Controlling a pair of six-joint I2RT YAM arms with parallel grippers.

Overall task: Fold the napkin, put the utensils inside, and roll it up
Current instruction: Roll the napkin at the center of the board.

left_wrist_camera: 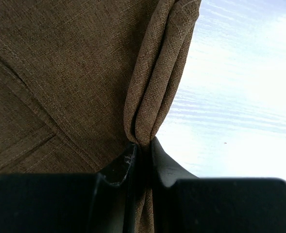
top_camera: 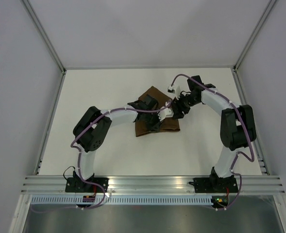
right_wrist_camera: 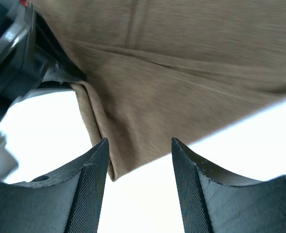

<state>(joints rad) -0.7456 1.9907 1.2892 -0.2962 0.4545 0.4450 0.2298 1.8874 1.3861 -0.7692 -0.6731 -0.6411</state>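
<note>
The dark brown napkin (top_camera: 151, 93) lies partly folded in the middle of the white table (top_camera: 104, 87). My left gripper (top_camera: 166, 116) reaches over it from the left. In the left wrist view this gripper (left_wrist_camera: 143, 148) is shut on a bunched fold at the edge of the napkin (left_wrist_camera: 75, 73). My right gripper (top_camera: 176, 112) is at the napkin's right side, close to the left one. Its jaws (right_wrist_camera: 139, 145) stand open, and a folded corner of the napkin (right_wrist_camera: 181, 73) hangs just beyond the tips, touching neither finger. The left gripper (right_wrist_camera: 31, 58) shows at the upper left there. The utensils are out of view.
Aluminium rails (top_camera: 50, 111) frame the table on the left and right, and a ribbed metal rail (top_camera: 152, 182) runs along the near edge by the arm bases. Grey walls close in the back and sides. Purple cables (top_camera: 181, 76) loop over both arms.
</note>
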